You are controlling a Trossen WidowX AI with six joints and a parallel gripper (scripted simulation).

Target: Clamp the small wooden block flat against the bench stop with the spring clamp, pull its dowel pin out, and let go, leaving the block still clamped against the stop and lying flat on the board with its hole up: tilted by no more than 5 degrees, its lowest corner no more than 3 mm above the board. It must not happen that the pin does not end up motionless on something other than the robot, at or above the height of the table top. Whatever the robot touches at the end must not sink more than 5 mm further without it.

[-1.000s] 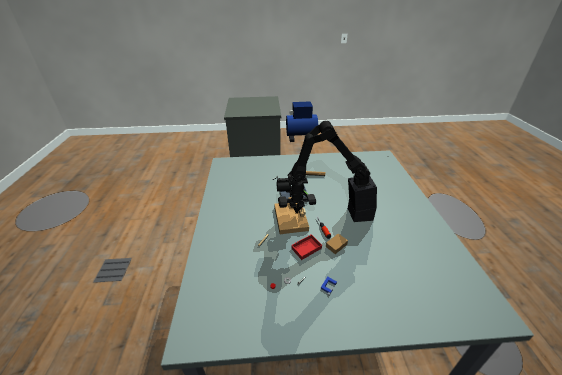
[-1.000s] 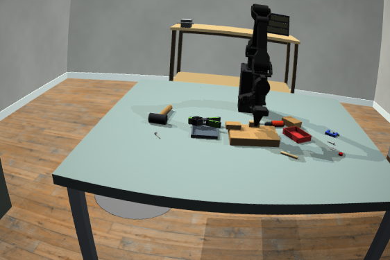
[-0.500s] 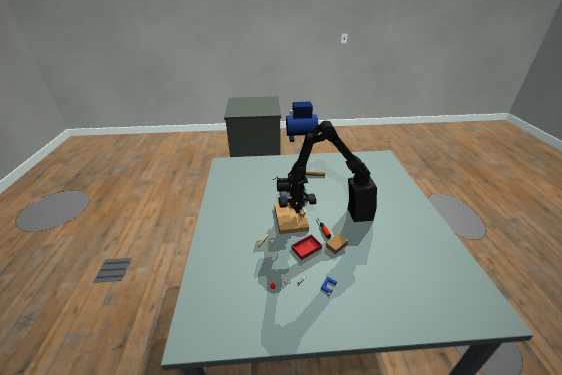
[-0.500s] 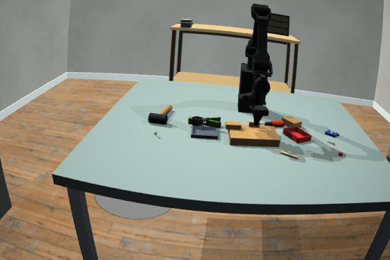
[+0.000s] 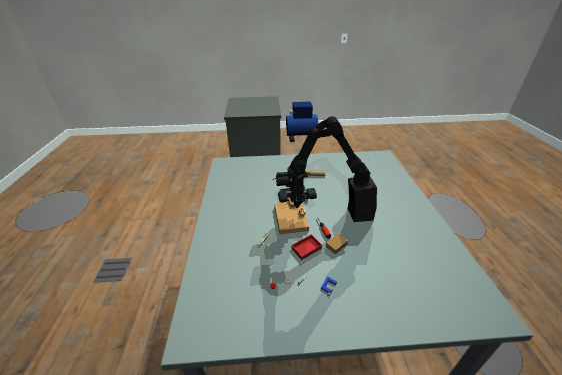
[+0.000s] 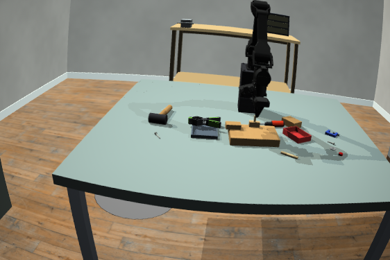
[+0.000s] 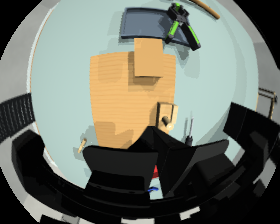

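Observation:
The wooden board [image 5: 291, 227] [image 6: 255, 140] [image 7: 108, 95] carries the bench stop [image 6: 233, 125] [image 7: 148, 57] at one end. The small wooden block [image 5: 302, 213] [image 6: 254, 124] [image 7: 168, 109] stands apart from the stop near the board's edge. Its dowel pin [image 6: 255, 119] [image 7: 165, 120] sticks up from its top. My gripper [image 5: 298, 205] [image 6: 256, 116] [image 7: 150, 129] is shut and empty, its tips close above the pin and block. Whether they touch cannot be told. The black and green spring clamp [image 6: 205, 121] [image 7: 180, 24] lies at the blue-grey tray [image 6: 205, 137] [image 7: 133, 22], beyond the stop.
A mallet [image 6: 157, 118] lies past the clamp. A screwdriver [image 5: 325, 230] [image 6: 277, 123], a brown block [image 5: 337, 243] [image 6: 291, 121] and a red tray [image 5: 306, 247] [image 6: 297, 134] are near the board. A loose dowel [image 5: 263, 239] [image 6: 289, 154] lies close beside the board, and a blue C-shaped part [image 5: 325, 283] [image 6: 332, 133] lies farther out.

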